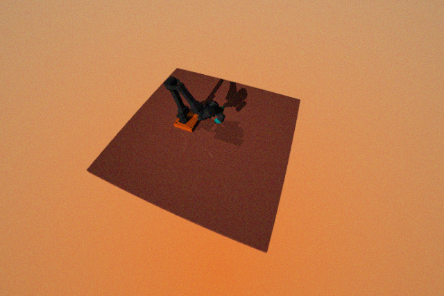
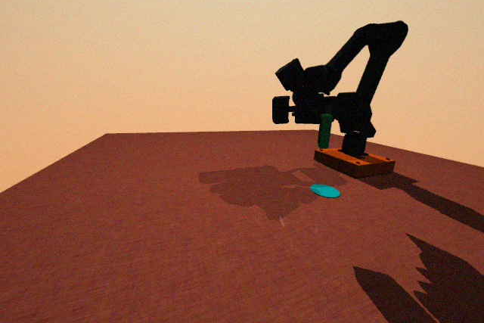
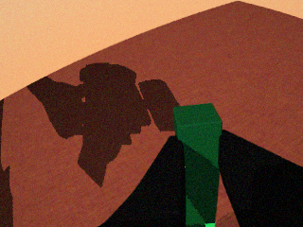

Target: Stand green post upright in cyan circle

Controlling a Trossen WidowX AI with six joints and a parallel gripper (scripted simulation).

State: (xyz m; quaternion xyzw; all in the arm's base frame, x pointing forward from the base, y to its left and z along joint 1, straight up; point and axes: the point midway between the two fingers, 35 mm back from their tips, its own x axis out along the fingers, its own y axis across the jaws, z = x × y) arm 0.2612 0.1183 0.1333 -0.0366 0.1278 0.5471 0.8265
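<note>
Exterior view, left to right: bare table (image 2: 136, 241) across the whole left half, arm shadow mid-frame, then the cyan circle (image 2: 324, 190) at about 5 o'clock from centre, then the orange base plate (image 2: 353, 162) with the arm (image 2: 375, 61) above it. Gripper (image 2: 325, 114) is clamped on the green post (image 2: 324, 130); the post hangs close to upright, well clear of the table, lower end free. It looks to sit above the circle or a little toward the base at its 12 o'clock; depth is hard to read here. Wrist view shows the post (image 3: 201, 165) pinched between the two dark fingers with a sliver of its lit green at 6 o'clock; the target is not in sight there. Handling guess: rigid square-section bar, probably light, flat faces give the pads good purchase, no crush concern. Slim footprint, so likely tippy on release; the grip high on the post suits lowering it base-first. Room: plenty of open surface at 9 and 6 o'clock from the circle; the only nearby obstacle is the base plate at 1 o'clock. Table edges are far off.
</note>
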